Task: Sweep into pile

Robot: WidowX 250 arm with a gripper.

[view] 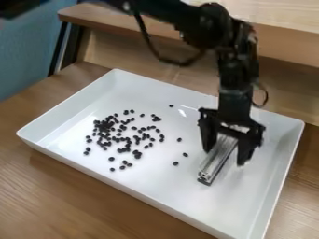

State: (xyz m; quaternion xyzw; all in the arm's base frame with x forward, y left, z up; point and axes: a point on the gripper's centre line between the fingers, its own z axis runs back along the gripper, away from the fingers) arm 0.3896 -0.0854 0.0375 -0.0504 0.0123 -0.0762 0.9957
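Fingers (247,148) of the black gripper (225,158), spread apart astride a metal bar; whether both press on it cannot be told. Beneath them, the wooden table (93,196) supports a white rectangular tray (156,196). The bar (218,158) slants out between the fingers toward the near side. Small dark beans (118,133) lie scattered left of the fingers, densest well apart from them.

The black arm (177,17) spans beyond the far side of the white tray (156,182), then bends steeply down. Its gripper (225,158) points down over the tray's right part in view, fingers spread apart, tips seemingly close to the tray's floor.
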